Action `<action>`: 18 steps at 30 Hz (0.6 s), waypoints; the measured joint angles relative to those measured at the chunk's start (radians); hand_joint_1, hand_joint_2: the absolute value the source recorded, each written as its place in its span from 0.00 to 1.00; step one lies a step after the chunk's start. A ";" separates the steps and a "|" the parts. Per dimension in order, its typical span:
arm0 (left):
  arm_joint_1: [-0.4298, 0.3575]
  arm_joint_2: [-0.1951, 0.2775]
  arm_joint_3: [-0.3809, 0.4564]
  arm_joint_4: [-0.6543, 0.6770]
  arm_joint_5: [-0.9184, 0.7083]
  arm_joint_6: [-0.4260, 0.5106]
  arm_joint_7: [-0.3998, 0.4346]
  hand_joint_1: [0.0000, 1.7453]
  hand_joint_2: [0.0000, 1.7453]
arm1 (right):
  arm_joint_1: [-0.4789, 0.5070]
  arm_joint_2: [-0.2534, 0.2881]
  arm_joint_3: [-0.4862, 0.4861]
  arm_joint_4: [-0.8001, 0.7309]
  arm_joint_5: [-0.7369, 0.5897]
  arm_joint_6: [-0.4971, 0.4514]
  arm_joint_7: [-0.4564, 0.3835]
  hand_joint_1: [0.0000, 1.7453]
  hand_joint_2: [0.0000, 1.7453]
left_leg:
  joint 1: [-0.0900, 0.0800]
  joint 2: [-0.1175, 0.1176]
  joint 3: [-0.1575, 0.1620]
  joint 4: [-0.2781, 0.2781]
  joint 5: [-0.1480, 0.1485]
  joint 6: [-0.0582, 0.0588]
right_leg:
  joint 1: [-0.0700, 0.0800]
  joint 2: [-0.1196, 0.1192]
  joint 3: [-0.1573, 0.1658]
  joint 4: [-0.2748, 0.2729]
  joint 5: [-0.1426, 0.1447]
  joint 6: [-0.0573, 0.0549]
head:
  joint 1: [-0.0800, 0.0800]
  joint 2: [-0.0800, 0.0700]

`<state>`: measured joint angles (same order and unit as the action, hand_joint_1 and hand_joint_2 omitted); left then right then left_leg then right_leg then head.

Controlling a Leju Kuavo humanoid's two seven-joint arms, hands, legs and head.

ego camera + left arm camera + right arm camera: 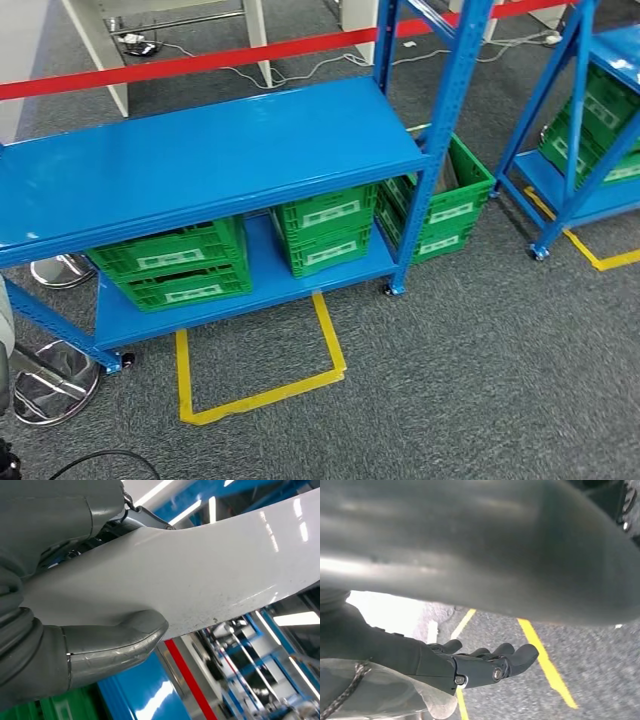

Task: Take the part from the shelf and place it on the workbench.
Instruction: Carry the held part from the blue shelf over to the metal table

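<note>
Part (211, 575): a long white, glossy, curved piece, seen in the left wrist view, held up off the shelf.
Left hand (75, 625): clamped on the part, thick grey thumb (124, 642) pressed against one face, dark fingers (139, 517) wrapped over the other edge.
Right hand (482, 667): dark fingers stretched out nearly straight beside a broad grey surface; whether they touched it, I could not tell. Carpet with yellow tape lay beyond.
Step in hand: by my judgement, carrying the part toward the worktop, which was not in sight.
How to do it well: keep the left hold firm, as the part is long and reaches well past the hand; keep it level, turn slowly, and keep its free end away from the blue posts.
Shelf (204, 160): blue, upper deck bare in the head view.
Crates (177, 265): green, on the lower deck and on the neighbouring rack; contents hidden under the deck.
Open crate (453, 195): just beyond the post, something pale inside, too unclear to name.
</note>
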<state>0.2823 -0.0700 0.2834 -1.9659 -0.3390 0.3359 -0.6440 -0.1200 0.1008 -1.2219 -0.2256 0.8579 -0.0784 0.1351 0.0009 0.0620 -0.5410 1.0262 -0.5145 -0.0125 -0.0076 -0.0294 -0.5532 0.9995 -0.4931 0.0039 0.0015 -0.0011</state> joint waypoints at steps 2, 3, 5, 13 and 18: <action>0.000 0.007 0.002 -0.001 0.002 -0.010 0.003 1.00 1.00 | 0.000 -0.001 -0.002 0.000 0.000 -0.006 0.003 0.00 0.00 | 0.005 -0.038 -0.039 0.097 -0.061 -0.011 | -0.003 0.016 -0.002 -0.001 0.004 -0.008 | -0.003 0.000; 0.000 0.010 0.002 -0.001 0.002 -0.012 0.003 1.00 1.00 | 0.000 -0.002 -0.002 0.000 0.000 -0.009 0.003 0.00 0.00 | 0.007 -0.048 -0.068 0.166 -0.094 -0.013 | -0.002 0.025 -0.003 -0.001 0.005 -0.010 | -0.004 0.000; 0.000 0.012 0.003 -0.001 0.002 -0.016 0.004 1.00 1.00 | 0.000 -0.002 -0.003 0.000 -0.002 -0.013 0.001 0.00 0.00 | 0.007 -0.053 -0.109 0.260 -0.120 -0.015 | -0.002 0.046 -0.004 0.000 0.005 -0.012 | -0.003 0.000; -0.006 0.017 -0.003 -0.003 -0.011 -0.021 -0.002 1.00 1.00 | -0.001 -0.003 -0.011 0.000 -0.006 -0.019 0.000 0.00 0.00 | 0.009 -0.118 0.008 -0.020 0.019 0.013 | -0.003 0.124 -0.021 0.004 0.016 0.016 | -0.002 0.000; -0.009 0.018 -0.010 -0.005 -0.012 -0.028 -0.006 1.00 1.00 | -0.002 -0.010 -0.016 0.000 -0.006 -0.018 0.001 0.00 0.00 | 0.011 -0.062 0.009 -0.036 0.030 0.040 | -0.002 0.050 -0.113 0.173 -0.080 0.038 | 0.007 0.000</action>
<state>0.2736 -0.0522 0.2739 -1.9707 -0.3509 0.3083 -0.6496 -0.1218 0.0908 -1.2381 -0.2255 0.8523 -0.0965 0.1363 0.0121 -0.0005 -0.5317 0.9902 -0.4849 0.0277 -0.0098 0.0206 -0.6662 1.1727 -0.5728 0.0417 0.0089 -0.0011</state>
